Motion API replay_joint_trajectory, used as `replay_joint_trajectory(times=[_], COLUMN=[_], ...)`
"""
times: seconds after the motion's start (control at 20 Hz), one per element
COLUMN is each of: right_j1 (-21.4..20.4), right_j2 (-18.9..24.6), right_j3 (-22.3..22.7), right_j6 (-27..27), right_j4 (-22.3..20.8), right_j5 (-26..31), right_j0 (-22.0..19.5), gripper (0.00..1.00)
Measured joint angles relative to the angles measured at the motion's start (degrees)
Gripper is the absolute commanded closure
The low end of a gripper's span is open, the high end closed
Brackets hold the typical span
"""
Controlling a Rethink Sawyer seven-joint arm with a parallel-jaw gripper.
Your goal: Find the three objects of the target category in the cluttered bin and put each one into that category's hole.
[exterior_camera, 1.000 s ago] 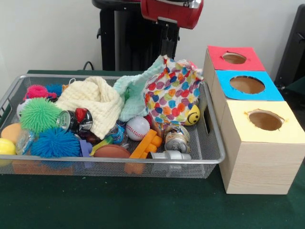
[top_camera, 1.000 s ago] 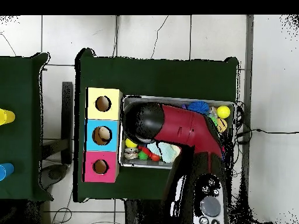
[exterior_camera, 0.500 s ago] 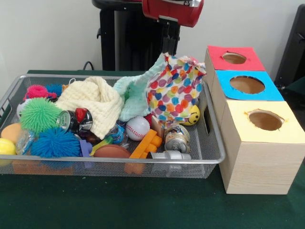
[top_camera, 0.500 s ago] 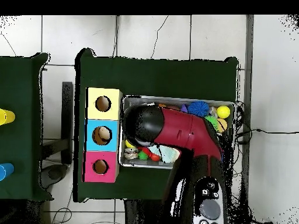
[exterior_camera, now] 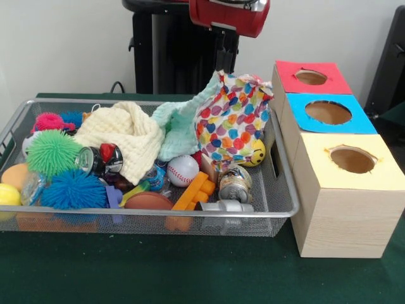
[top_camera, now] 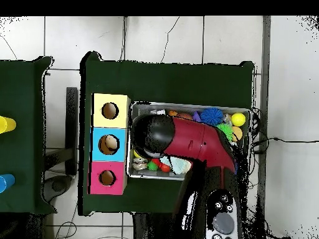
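- Dark green cloth (exterior_camera: 190,272) covers the table, with a white wall seen behind it.
- A wire mesh bin (exterior_camera: 126,223) is set on the cloth; three boxes stand just beside it at 3 o'clock in the front view.
- The boxes are topped red (exterior_camera: 311,77), blue (exterior_camera: 328,113) and yellow (exterior_camera: 352,161), each with one round hole.
- A polka-dot cloth bag (exterior_camera: 233,120) is held up from its top, at the bin's 2 o'clock corner, under the red arm (exterior_camera: 229,14).
- The gripper (exterior_camera: 225,63) is seen as dark fingers above the bag; the claw is closed on the bag's top.
- A yellow smiley ball (exterior_camera: 256,152) lies touching the bag's lower edge.
- A cream knitted cloth (exterior_camera: 123,136) and a mint cloth (exterior_camera: 177,123) are heaped at the middle.
- A baseball (exterior_camera: 183,170), an orange block (exterior_camera: 193,191) and a tin can (exterior_camera: 235,185) lie toward 5 o'clock.
- Green (exterior_camera: 52,152) and blue (exterior_camera: 73,189) spiky balls are seen at 9 o'clock.
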Motion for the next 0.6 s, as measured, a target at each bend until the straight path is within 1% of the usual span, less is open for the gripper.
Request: replay_joint_trajectory(times=[0.5,0.55,0.6], right_j1=[0.0,0.1,0.1], right_j2=[0.0,0.0,0.0], right_j3=[0.7,0.7,0.7], right_j6=[0.0,0.0,0.0], right_j4=[0.0,0.0,0.0], right_j5=[0.0,0.0,0.0], right_j0=[0.0,0.0,0.0], gripper=[1.00,0.00,0.00])
